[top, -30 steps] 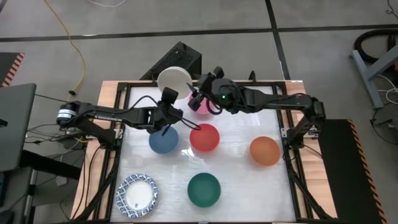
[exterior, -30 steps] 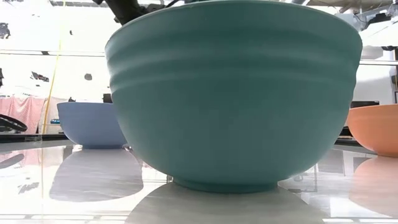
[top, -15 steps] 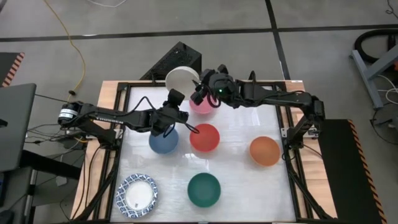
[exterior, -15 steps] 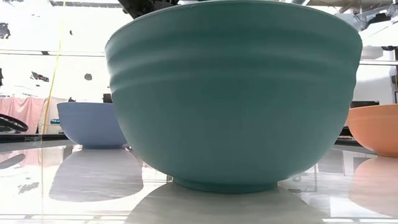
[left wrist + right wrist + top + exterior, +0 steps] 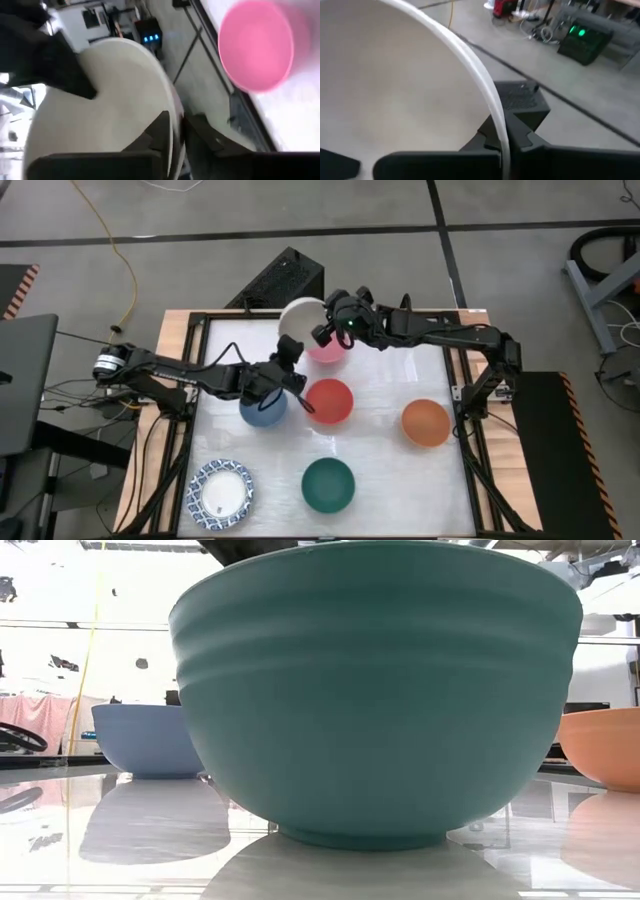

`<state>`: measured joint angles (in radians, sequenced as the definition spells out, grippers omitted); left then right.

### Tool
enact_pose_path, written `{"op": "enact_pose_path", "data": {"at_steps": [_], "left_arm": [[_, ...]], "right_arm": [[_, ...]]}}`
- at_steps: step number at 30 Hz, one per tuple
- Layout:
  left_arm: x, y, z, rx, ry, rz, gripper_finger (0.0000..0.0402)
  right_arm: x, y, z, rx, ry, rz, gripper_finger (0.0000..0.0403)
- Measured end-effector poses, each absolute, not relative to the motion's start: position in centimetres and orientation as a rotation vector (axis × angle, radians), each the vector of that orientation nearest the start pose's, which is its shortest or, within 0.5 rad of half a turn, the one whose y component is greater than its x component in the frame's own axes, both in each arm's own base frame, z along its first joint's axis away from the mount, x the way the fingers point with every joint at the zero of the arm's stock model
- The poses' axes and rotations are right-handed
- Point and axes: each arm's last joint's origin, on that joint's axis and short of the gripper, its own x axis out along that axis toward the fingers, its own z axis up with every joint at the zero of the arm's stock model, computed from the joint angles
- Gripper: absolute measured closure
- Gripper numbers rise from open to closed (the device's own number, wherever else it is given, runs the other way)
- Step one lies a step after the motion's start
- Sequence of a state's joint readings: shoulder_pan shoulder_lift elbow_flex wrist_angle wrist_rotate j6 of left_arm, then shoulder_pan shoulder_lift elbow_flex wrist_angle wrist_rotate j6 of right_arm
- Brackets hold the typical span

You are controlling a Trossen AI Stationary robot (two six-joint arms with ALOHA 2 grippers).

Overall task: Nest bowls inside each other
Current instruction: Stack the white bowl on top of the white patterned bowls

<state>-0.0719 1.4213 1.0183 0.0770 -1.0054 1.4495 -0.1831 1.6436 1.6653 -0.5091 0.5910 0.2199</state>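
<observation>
Pincers, left (image 5: pixel 176 131) and right (image 5: pixel 502 137), both pinching cream bowl (image 5: pixel 300 317) rim.

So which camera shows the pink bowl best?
The left wrist view: the pink bowl shows whole, its inside open to the camera. From above, the right arm covers part of it. The low and right wrist views miss it.

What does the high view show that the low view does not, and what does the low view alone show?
Only the high view shows both arms meeting at the table's far edge: the left hand and right hand each pinch the cream bowl's rim, beside the pink bowl. It also shows the red bowl and the blue-patterned bowl. Only the low view shows the green bowl's ribbed outer wall and foot. Both show the green, blue and orange bowls.
</observation>
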Motion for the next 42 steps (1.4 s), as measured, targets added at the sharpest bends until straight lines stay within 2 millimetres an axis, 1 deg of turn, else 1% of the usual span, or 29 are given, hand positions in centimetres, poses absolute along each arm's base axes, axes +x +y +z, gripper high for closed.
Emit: {"op": "enact_pose_path", "data": {"at_steps": [4,10,12,14,17,20,23,25,29,31,33,35,37,39,42], "left_arm": [[30.2,-0.8,30.7,1.398,0.835,0.595,0.0311],[27.9,-2.5,33.3,1.209,0.667,0.675,0.0249],[26.7,-3.1,34.5,1.105,0.58,0.702,0.0235],[25.5,-3.7,35.6,0.974,0.479,0.718,0.0226],[23.9,-4.1,36.9,0.76,0.342,0.722,0.0222],[22.0,-4.0,38.3,0.533,0.212,0.756,0.0222],[19.6,-3.4,40.0,0.279,0.059,0.774,0.0221],[17.8,-2.9,41.1,0.149,-0.026,0.782,0.0221],[14.1,-1.7,42.7,-0.047,-0.159,0.814,0.0221],[12.6,-1.2,43.2,-0.111,-0.206,0.811,0.0221],[11.3,-0.8,43.4,-0.173,-0.247,0.798,0.0221],[10.2,-0.5,43.6,-0.225,-0.275,0.786,0.0221],[9.4,-0.2,43.5,-0.264,-0.285,0.78,0.0221],[8.7,0.0,43.3,-0.297,-0.287,0.777,0.0221],[8.3,0.1,42.8,-0.321,-0.265,0.774,0.0221]], "right_arm": [[35.4,-8.8,38.8,0.159,0.411,-0.767,0.0396],[34.9,-10.7,38.8,0.271,0.404,-0.718,0.0398],[34.4,-11.5,38.3,0.293,0.448,-0.72,0.0398],[34.2,-12.1,38.2,0.323,0.451,-0.725,0.0398],[34.1,-12.1,38.1,0.348,0.466,-0.707,0.0398],[34.6,-11.1,38.0,0.392,0.473,-0.616,0.0398],[36.0,-9.4,36.9,0.445,0.506,-0.525,0.0398],[37.5,-7.8,35.6,0.446,0.548,-0.476,0.0398],[40.7,-4.7,32.8,0.463,0.587,-0.343,0.0398],[42.3,-3.5,31.5,0.498,0.589,-0.262,0.0398],[43.8,-2.5,30.7,0.515,0.593,-0.195,0.0398],[45.3,-1.7,30.2,0.512,0.607,-0.166,0.0398],[46.6,-1.0,30.0,0.493,0.622,-0.115,0.0398],[47.9,0.0,30.3,0.472,0.604,-0.048,0.0398],[49.7,1.4,30.9,0.435,0.572,0.048,0.0398]]}}
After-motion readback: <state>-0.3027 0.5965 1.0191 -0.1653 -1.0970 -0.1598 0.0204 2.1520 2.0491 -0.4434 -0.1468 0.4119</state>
